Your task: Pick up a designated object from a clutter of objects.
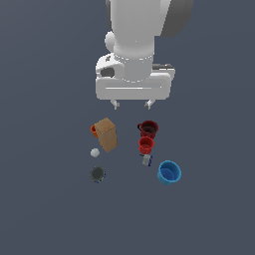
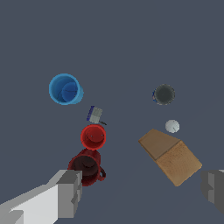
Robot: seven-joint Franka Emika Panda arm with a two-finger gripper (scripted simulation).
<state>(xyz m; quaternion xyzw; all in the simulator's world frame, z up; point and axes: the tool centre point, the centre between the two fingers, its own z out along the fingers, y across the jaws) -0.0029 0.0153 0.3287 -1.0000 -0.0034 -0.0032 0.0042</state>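
Orange cup point(image 1: 93, 130) — seemingly hidden behind the tan box point(image 1: 106, 134) in the wrist view — tool point(image 1: 132, 104) spread apart, empty.

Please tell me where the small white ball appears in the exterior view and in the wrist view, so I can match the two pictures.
Exterior view: the white ball lies apart from the tan box, toward the exterior view's left, with the dark grey round thing nearby.
Wrist view: the ball sits between the dark grey round thing and the box.
Shared landmark: the tan box.
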